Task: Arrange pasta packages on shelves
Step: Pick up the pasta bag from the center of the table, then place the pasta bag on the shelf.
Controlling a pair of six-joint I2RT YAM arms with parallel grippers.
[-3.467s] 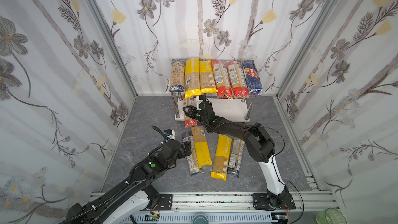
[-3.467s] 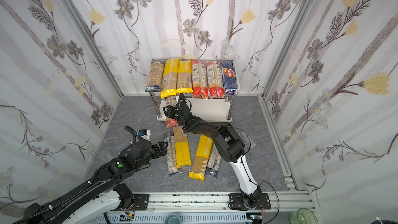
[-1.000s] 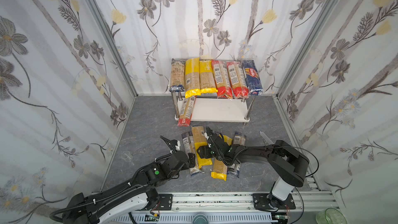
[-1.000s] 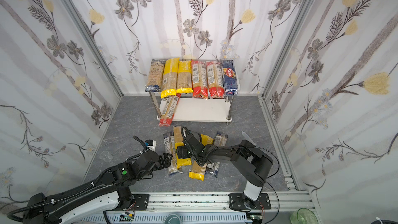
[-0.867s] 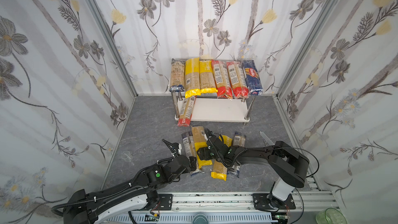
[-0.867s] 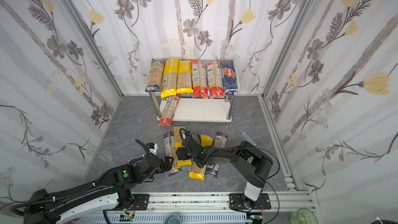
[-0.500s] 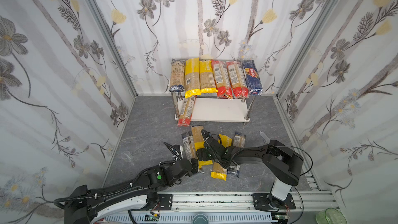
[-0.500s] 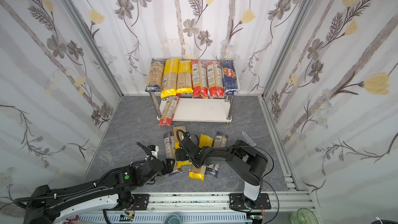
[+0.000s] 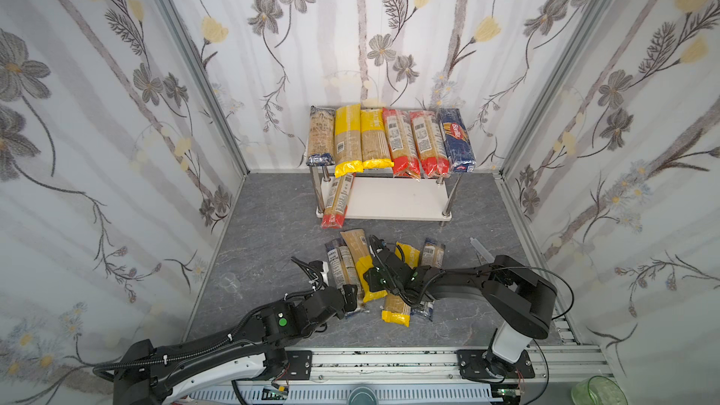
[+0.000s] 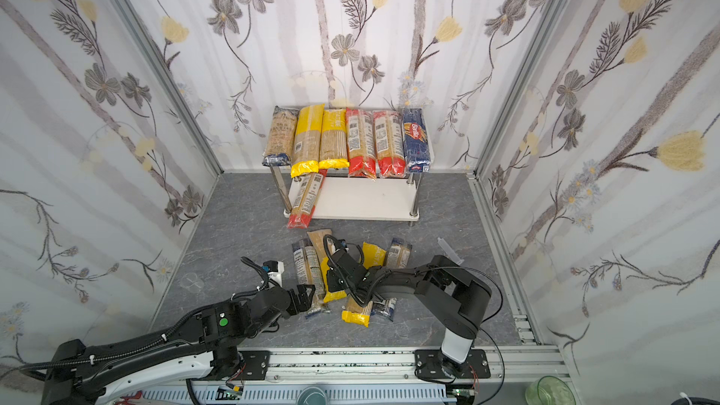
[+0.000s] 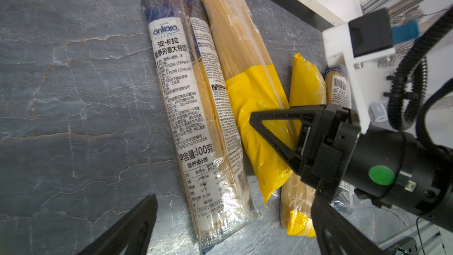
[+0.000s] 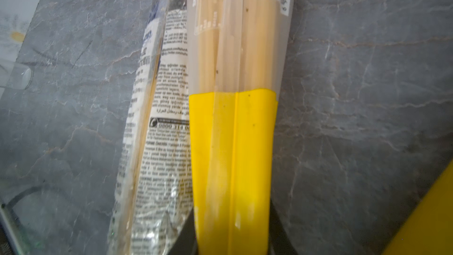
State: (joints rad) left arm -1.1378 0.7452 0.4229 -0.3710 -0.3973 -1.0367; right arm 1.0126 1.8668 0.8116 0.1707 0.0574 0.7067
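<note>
The shelves (image 9: 397, 196) (image 10: 366, 196) stand at the back wall. Their top board holds several pasta packages (image 9: 389, 138) side by side. A red-ended pack (image 9: 339, 200) (image 10: 307, 200) lies slanted on the lower board's left end and overhangs its front. On the floor my right gripper (image 9: 370, 274) (image 10: 335, 272) (image 12: 232, 229) is shut on a yellow-ended pack (image 9: 358, 255) (image 11: 247, 89) (image 12: 232, 143). Beside it lies a blue-ended Ankara pack (image 9: 339, 266) (image 11: 188, 109). My left gripper (image 9: 350, 298) (image 10: 306, 296) (image 11: 234, 199) is open at that pack's near end, not touching it.
Another yellow-ended pack (image 9: 395, 307) (image 10: 356, 311) and a blue-ended pack (image 9: 433, 253) (image 10: 398, 253) lie partly under my right arm. A clear syringe (image 9: 481, 249) lies to the right, a clear cup (image 9: 230, 280) to the left. Patterned walls enclose three sides.
My right gripper has come back from the shelf, leaving the red-ended pack there, and has just shut on the yellow-ended pack. My left arm has slid right toward the Ankara pack's near end.
</note>
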